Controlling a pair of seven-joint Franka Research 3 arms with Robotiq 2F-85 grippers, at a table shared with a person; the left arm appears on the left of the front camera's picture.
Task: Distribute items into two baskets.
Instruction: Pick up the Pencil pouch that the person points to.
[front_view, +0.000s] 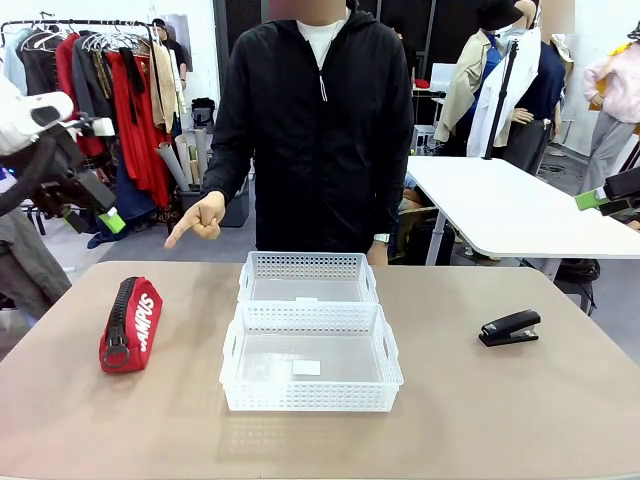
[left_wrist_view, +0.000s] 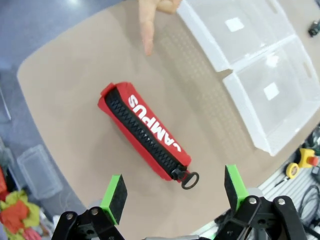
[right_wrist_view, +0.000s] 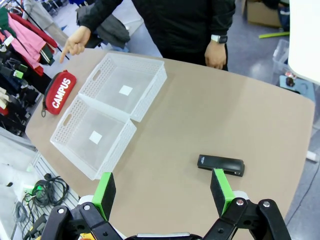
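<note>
The red "CAMPUS" pouch (front_view: 130, 325) lies on the table's left side, and straight below my open left gripper (left_wrist_view: 175, 192) in the left wrist view, the pouch (left_wrist_view: 145, 132) with its black zipper facing up. The person's hand (front_view: 200, 220) points a finger down toward it. The black stapler (front_view: 510, 327) lies on the right side, the stapler (right_wrist_view: 220, 165) just ahead of my open right gripper (right_wrist_view: 162, 192). Two white lattice baskets stand end to end at mid-table, the near basket (front_view: 310, 395) and the far basket (front_view: 305, 262), both bare inside. My left gripper (front_view: 100, 205) hangs high at the left, my right gripper (front_view: 600, 198) at the right edge.
The person in black stands at the far edge behind the baskets, the other hand (right_wrist_view: 216, 55) resting by the table. A white table (front_view: 510, 205) stands at the back right and a clothes rack (front_view: 100, 80) at the back left. Bare tabletop lies around both items.
</note>
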